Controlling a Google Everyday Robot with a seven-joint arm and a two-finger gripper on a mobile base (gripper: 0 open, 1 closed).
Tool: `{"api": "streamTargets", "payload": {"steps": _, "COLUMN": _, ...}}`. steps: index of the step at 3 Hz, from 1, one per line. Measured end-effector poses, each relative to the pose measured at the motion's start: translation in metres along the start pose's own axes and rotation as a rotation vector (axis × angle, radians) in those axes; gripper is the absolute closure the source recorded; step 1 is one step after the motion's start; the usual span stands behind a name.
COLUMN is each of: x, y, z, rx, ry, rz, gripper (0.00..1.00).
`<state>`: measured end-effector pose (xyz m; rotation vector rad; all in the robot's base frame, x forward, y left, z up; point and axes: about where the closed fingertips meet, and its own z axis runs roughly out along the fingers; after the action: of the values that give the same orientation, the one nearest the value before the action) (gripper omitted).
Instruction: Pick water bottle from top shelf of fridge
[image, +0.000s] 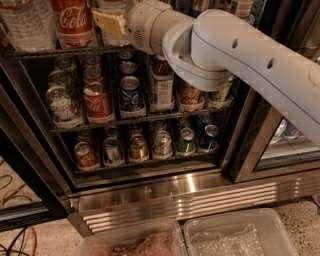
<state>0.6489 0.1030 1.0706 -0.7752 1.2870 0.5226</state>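
The fridge (200, 200) stands open in front of me, with its ribbed steel base panel low in view. The top shelf (50, 51) is a dark wire rack across the upper left. The water bottle (25, 25), clear and ribbed, stands at the shelf's far left, cut off by the top edge. A red-labelled Coca-Cola bottle (72, 20) stands just right of it. My gripper (107, 22), cream-coloured on a white arm, reaches in over the top shelf just right of the Coca-Cola bottle. It is in front of another clear bottle (116, 41) and apart from the water bottle.
Two lower shelves hold several drink cans, such as a red one (97, 102) and a blue one (131, 94). A glass door frame (250, 150) stands at the right. Two clear plastic bins (235, 235) sit on the floor below. Cables (15, 200) lie at the left.
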Motion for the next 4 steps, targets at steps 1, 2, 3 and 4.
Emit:
{"api": "streamTargets", "payload": {"steps": 1, "x": 0.0000, "y": 0.0000, "z": 0.0000, "rx": 0.000, "ry": 0.000, "rz": 0.000, "gripper": 0.82}}
{"api": "streamTargets", "payload": {"steps": 2, "x": 0.0004, "y": 0.0024, "z": 0.0017, "rx": -0.015, "ry": -0.004, "rz": 0.008, "gripper": 1.00}}
{"api": "streamTargets", "payload": {"steps": 3, "x": 0.0003, "y": 0.0026, "z": 0.0010, "rx": -0.015, "ry": -0.004, "rz": 0.008, "gripper": 1.00}}
{"api": "streamTargets", "payload": {"steps": 4, "x": 0.0002, "y": 0.0097, "z": 0.0016, "rx": -0.076, "ry": -0.013, "rz": 0.029, "gripper": 1.00}}
